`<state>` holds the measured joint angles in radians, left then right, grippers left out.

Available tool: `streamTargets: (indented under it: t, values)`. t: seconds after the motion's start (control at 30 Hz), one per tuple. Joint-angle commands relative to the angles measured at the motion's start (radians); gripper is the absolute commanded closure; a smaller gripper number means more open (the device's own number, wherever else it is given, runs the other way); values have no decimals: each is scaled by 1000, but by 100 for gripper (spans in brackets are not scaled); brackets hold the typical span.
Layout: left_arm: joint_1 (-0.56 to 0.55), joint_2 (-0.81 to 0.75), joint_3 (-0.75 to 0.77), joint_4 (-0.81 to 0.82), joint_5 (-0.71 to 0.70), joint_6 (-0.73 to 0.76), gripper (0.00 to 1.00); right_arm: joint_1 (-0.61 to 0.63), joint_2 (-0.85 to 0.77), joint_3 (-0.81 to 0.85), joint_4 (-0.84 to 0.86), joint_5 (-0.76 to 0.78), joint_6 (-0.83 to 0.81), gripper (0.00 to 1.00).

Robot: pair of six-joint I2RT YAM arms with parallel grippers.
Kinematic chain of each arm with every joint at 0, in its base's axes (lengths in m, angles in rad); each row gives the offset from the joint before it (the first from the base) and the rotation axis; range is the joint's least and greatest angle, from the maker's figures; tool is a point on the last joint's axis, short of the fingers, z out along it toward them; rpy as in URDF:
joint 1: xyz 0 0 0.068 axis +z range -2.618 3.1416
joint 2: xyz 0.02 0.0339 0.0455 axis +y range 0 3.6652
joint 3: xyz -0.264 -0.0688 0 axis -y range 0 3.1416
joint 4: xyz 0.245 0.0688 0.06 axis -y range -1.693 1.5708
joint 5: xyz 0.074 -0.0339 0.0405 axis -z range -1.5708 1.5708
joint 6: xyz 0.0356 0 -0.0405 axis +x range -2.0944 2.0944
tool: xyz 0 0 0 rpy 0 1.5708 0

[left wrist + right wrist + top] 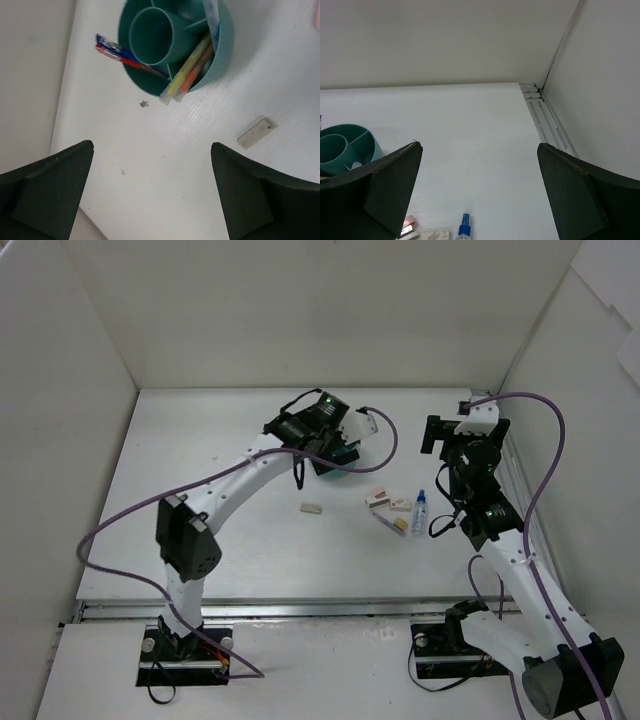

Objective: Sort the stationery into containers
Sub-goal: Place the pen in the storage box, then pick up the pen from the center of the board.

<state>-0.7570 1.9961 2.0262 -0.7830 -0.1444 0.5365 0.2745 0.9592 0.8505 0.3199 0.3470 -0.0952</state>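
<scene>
The teal organizer [226, 47] stands at the back of the table, mostly hidden under my left wrist in the top view [345, 458]. A yellow and an orange pen [186, 72] lean out of one compartment, and red and blue pens [122, 54] out of another. My left gripper [151, 146] hovers open and empty just beside the organizer. One beige eraser [256, 133] lies alone [310, 508]. My right gripper [479, 146] hangs open and empty above the small blue-capped bottle [464, 231], which lies beside two erasers [377, 500] and a short pen [392, 522].
White walls close the table at the back and on both sides. A metal rail [547, 120] runs along the right wall. The purple cables [545, 470] loop over each arm.
</scene>
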Motion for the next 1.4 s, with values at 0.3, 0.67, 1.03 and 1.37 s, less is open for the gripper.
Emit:
streamTargets:
  t: [0.3,0.67,1.03,1.37]
  values:
    - [7,-597,-603,505,155,-895,0,8,-115,-23,-269,44,304,2]
    - [-103,-226,-376,187,33,-1492,0,9,-320,-19,-430,506,509,2]
    - [-185,73,-152,18,-1,-1906,2,9,-393,-18,-456,603,492,2]
    - [-226,256,75,-65,-50,-2012,12,9,-527,-60,-458,552,492,2]
